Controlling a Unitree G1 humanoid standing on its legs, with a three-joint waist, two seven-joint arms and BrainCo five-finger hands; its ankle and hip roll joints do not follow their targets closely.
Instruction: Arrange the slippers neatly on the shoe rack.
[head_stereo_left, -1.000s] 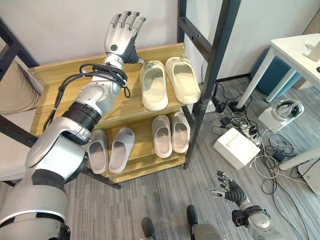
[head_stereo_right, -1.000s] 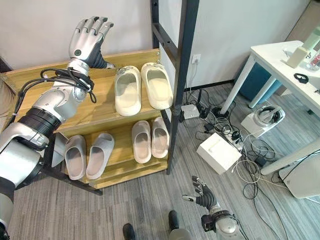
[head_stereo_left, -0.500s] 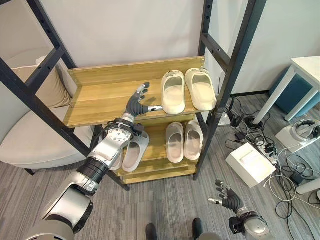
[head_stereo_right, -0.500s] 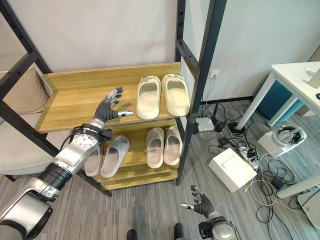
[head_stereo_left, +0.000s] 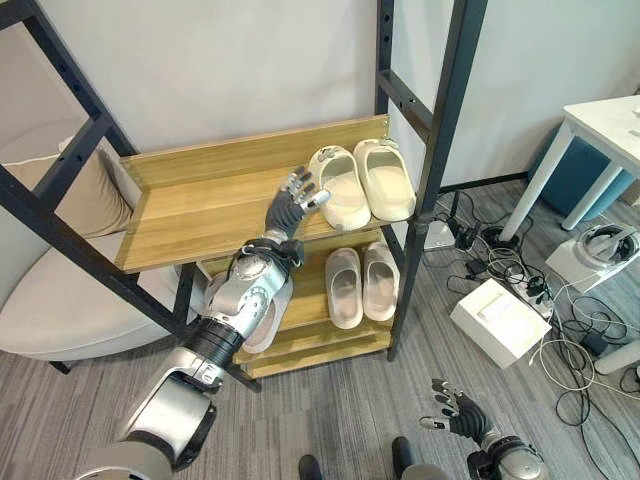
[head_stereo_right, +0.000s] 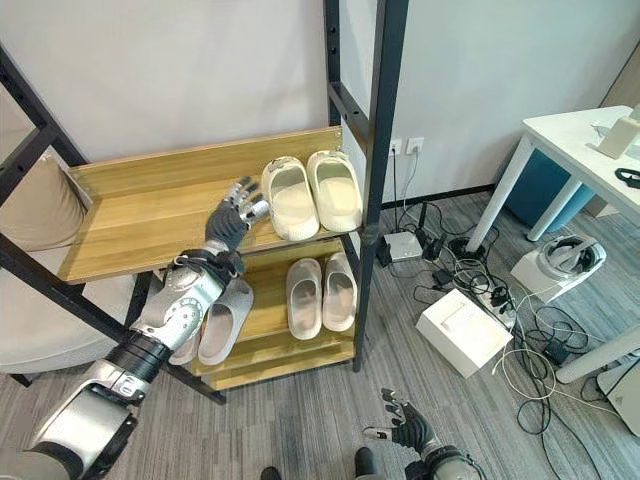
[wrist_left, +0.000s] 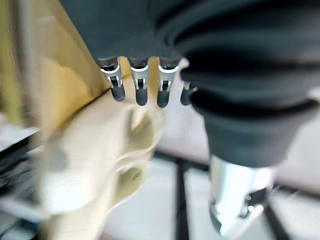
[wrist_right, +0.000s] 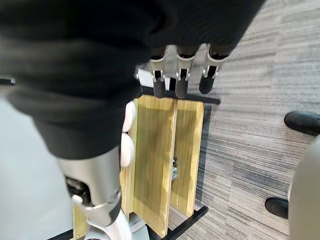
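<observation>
Since half a second ago my left hand (head_stereo_left: 291, 203) has slid closer to the cream slippers (head_stereo_left: 361, 183) on the top shelf (head_stereo_left: 200, 200) of the shoe rack (head_stereo_right: 150, 205); it was hanging over the bare wood a bit to their left, and now the fingertips (head_stereo_left: 316, 196) are right at the edge of the nearer slipper, touching it or just about. Fingers are straight and spread, not wrapped around anything, and my left wrist view shows the dark tips (wrist_left: 138, 95) lined up right against the pale slipper (wrist_left: 100, 160). So the cream pair sits side by side at the right end of the top shelf, toes toward the wall. Lower shelf (head_stereo_left: 310, 335) has a second light pair (head_stereo_left: 363, 283) on the right, also side by side, and a grey pair (head_stereo_right: 215, 320) on the left, partly hidden behind my arm. My right hand (head_stereo_left: 455, 415) hangs low near the floor (head_stereo_left: 330, 410), well away from the rack, fingers loosely open, holding nothing. Off to the right there's a white box (head_stereo_left: 498, 320), a tangle of cables (head_stereo_left: 560, 330) and a white table (head_stereo_left: 600, 130).
</observation>
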